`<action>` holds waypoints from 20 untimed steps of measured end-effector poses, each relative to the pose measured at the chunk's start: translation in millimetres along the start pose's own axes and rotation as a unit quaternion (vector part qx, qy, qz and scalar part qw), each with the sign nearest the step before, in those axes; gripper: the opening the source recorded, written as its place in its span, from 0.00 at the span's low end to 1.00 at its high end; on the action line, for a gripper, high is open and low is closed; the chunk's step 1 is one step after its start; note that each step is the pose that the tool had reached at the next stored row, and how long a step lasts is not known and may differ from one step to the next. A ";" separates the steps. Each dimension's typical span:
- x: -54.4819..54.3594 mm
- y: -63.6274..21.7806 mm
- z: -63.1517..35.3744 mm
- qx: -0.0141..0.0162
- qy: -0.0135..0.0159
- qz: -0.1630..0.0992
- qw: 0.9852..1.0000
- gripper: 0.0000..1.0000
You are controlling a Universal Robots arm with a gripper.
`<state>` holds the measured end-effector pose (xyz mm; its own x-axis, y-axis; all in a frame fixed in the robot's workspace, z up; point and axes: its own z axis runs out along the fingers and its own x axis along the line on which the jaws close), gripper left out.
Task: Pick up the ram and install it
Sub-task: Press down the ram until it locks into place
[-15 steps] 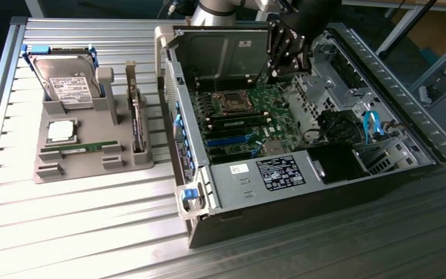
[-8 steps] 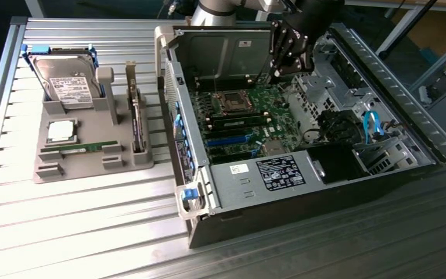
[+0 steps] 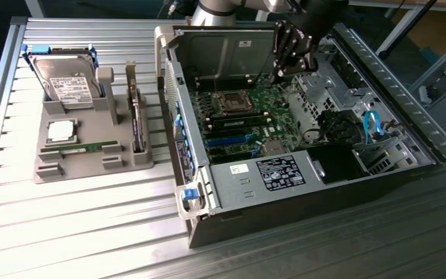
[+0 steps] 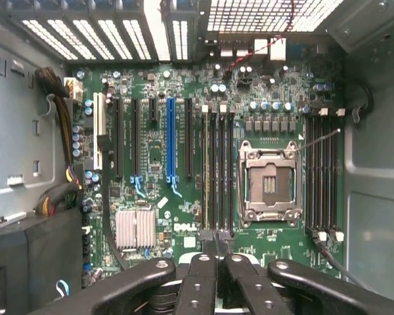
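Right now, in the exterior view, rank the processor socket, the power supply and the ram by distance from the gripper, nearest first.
1. Processor socket, inside the case, close to the gripper.
2. Power supply, lower in the exterior view.
3. Ram, on the tray at the exterior view's left.

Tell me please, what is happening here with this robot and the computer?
A robot arm is working at an open computer case. Its gripper is shut, with nothing between the fingers, and hangs inside the case over the motherboard, close to the slots beside the empty socket. A green ram lies in the grey tray outside the case, on the exterior view's left, apart from the gripper.
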<state>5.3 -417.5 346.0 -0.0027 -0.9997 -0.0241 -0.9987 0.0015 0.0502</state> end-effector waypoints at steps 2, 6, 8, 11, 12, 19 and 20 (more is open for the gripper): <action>0.0 -3.8 -0.2 0.000 0.000 0.000 1.000 0.11; 0.1 -11.3 -0.6 0.000 0.000 -0.001 1.000 0.11; 0.1 -14.4 -0.7 0.000 0.000 -0.001 1.000 0.11; 0.1 -17.4 -0.9 0.000 0.000 -0.001 1.000 0.11; 0.1 -17.5 -0.9 0.000 0.000 -0.001 1.000 0.11; 0.2 -17.6 1.6 0.000 0.000 -0.001 1.000 0.11; 0.2 -17.6 2.8 0.000 -0.001 -0.001 1.000 0.11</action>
<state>22.8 -417.7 342.3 -0.0012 -0.9997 -0.0253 -0.9987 -0.0001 0.0501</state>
